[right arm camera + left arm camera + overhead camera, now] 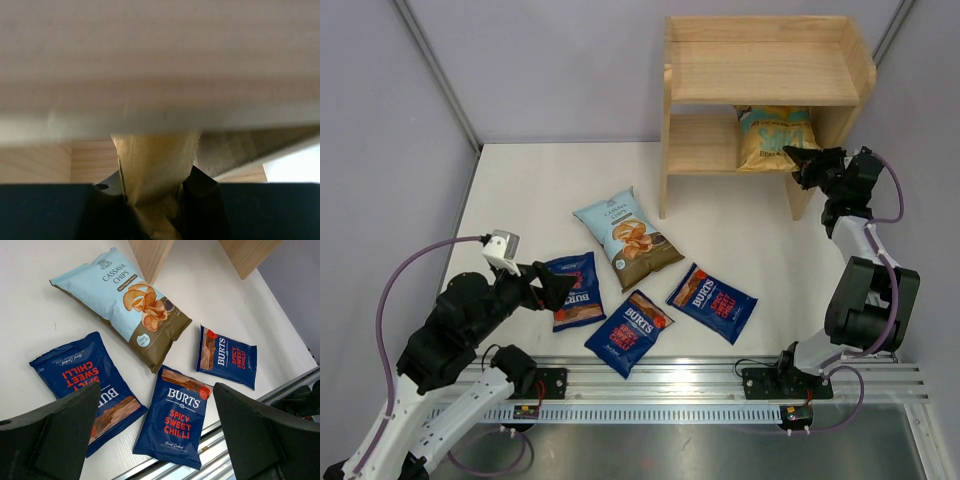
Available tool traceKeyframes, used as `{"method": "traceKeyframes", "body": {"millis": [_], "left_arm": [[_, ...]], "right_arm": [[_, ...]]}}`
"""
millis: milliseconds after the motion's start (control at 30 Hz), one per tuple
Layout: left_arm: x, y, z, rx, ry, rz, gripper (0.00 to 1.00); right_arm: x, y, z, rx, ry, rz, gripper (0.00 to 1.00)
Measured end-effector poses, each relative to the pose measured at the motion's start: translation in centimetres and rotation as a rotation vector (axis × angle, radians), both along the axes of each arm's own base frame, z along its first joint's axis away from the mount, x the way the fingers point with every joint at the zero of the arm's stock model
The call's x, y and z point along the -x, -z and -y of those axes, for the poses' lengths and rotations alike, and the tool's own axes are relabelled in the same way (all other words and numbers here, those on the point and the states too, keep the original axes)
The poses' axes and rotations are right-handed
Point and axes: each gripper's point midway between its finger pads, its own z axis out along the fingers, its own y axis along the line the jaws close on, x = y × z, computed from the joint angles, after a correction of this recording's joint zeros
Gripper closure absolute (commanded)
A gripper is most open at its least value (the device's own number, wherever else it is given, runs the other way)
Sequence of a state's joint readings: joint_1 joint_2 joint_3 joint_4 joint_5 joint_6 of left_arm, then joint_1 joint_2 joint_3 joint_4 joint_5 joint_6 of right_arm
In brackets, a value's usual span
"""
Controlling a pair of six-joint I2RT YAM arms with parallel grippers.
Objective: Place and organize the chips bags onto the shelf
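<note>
Right gripper [807,160] grasps the golden-yellow chips bag [772,135] ahead, under the shelf [760,70] top; left gripper [558,288] released, Burts bag [582,305] beneath.

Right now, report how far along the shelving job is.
Done: nothing has been released yet. In hand: the yellow bag stands on the lower tier of the shelf, and the right gripper has its fingers shut on it. Left: the cassava bag, left Burts bag, middle Burts bag and right Burts bag lie flat on the table. The left gripper hangs open above the left Burts bag.
</note>
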State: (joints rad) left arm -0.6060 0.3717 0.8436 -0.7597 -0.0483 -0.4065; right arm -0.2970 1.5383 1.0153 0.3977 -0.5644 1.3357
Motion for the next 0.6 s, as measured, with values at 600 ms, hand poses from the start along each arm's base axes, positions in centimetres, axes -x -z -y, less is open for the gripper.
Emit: {"method": "traceKeyframes", "body": {"millis": [600], "left_arm": [[0.0, -0.1, 0.0, -0.001, 0.003, 0.01, 0.01]], "right_arm": [[-1.0, 2.0, 2.7, -0.036, 0.03, -0.092, 0.43]]}}
